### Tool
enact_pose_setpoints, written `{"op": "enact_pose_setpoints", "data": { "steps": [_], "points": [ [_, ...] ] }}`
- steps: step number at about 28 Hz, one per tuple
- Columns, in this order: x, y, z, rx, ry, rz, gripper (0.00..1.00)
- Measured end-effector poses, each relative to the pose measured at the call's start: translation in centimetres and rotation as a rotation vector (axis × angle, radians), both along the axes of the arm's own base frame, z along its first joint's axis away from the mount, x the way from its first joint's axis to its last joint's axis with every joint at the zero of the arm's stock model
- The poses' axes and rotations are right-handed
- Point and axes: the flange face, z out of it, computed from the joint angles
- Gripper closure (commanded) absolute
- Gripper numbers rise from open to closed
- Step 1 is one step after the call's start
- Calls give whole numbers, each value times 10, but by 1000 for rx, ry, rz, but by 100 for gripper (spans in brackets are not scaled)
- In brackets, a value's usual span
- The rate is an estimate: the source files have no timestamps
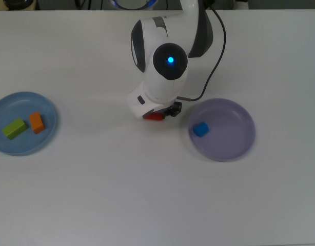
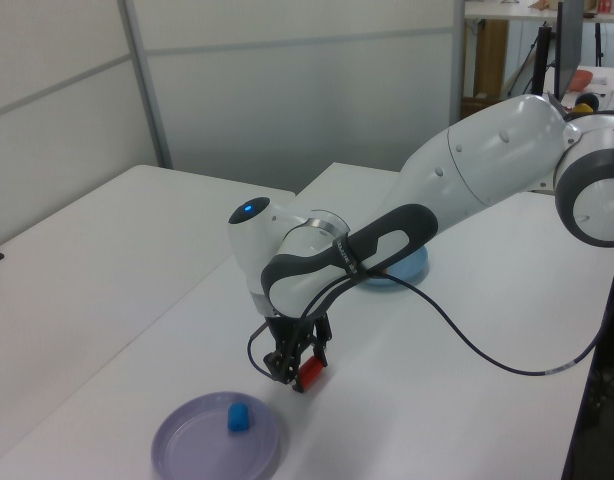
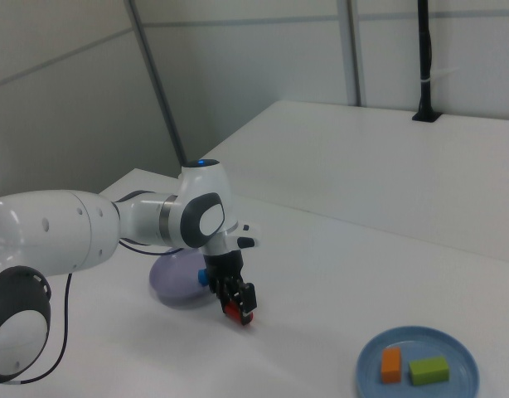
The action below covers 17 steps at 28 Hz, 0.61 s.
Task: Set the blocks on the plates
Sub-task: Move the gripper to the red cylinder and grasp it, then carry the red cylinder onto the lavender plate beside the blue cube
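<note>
The red block [image 1: 155, 117] [image 2: 310, 372] [image 3: 232, 312] lies on the white table between the two plates, mostly hidden under the arm's hand in the top view. My gripper [image 2: 303, 376] [image 3: 237, 307] is down at the table, open, with one finger on each side of the red block. The blue cube [image 1: 200, 129] [image 2: 239, 417] rests on the lavender plate [image 1: 232, 141] [image 2: 192, 450] [image 3: 167, 278]. The green brick [image 1: 14, 128] [image 3: 429, 370] and the orange brick [image 1: 36, 122] [image 3: 390, 364] lie on the light blue plate [image 1: 24, 147] [image 3: 458, 383].
The arm's white body [image 1: 165, 61] looms over the table's middle, and a black cable [image 1: 219, 51] loops from it toward the lavender plate. In the right view a black post [image 3: 426, 58] stands on a far table.
</note>
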Motion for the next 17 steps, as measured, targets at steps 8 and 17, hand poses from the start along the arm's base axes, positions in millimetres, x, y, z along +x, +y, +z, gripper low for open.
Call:
{"op": "enact_pose_setpoints", "data": {
  "steps": [8,17],
  "points": [
    [24,-27,55,14,-126,-40,86],
    [26,78,93,87,-298,96,80]
  ]
}}
